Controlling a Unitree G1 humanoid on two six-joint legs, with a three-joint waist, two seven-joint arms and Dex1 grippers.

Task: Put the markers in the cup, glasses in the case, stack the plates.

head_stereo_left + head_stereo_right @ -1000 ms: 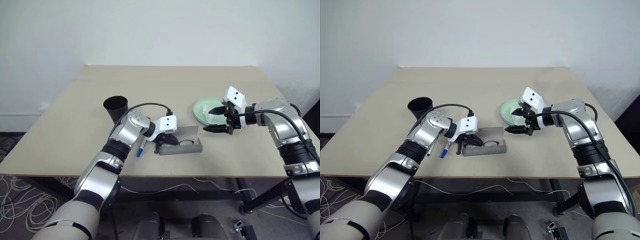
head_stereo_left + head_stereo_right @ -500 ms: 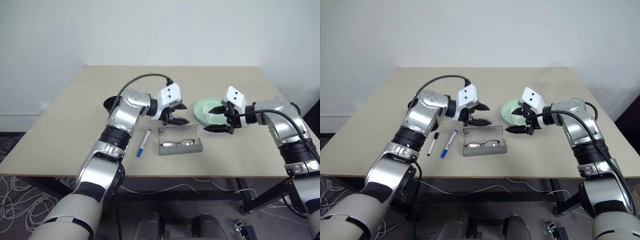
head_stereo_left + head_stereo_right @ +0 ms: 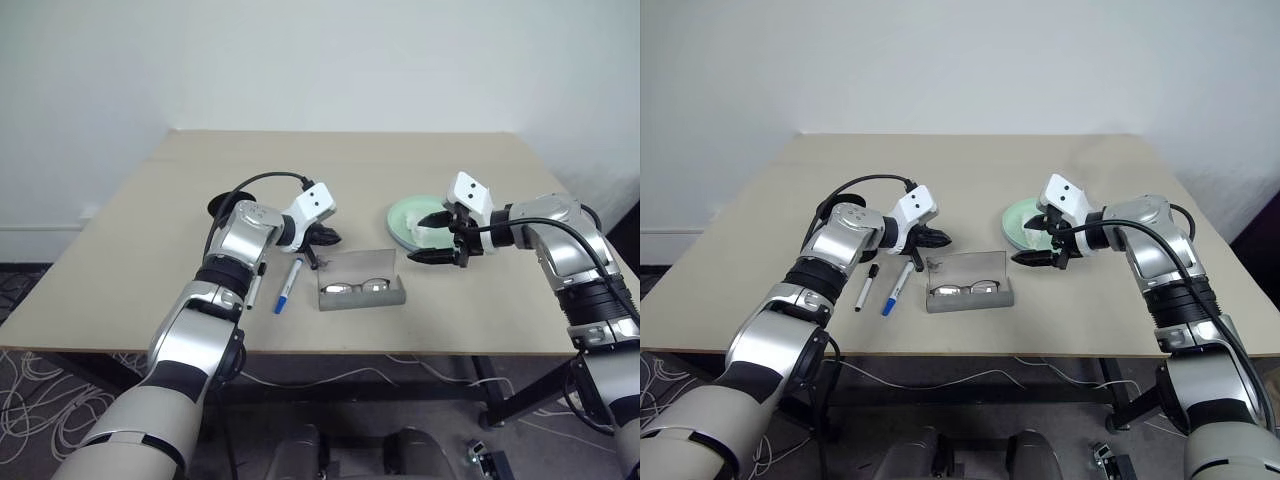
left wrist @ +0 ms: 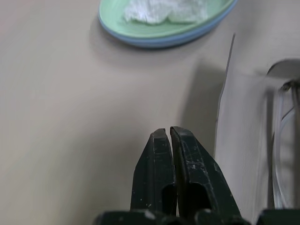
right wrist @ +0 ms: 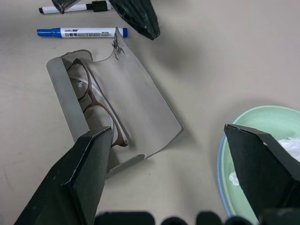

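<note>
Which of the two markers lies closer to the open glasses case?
The blue-capped marker. It lies right beside the grey case, while the black-capped marker lies one place further out, on the side away from the case.

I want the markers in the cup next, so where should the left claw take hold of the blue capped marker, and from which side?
Probably around the middle of its white barrel, coming straight down from above. The blue capped marker lies flat on the table, so only its top and sides are reachable. The black capped marker lies alongside it with a gap, and the case on the other side, so the fingers should straddle the barrel across its length.
</note>
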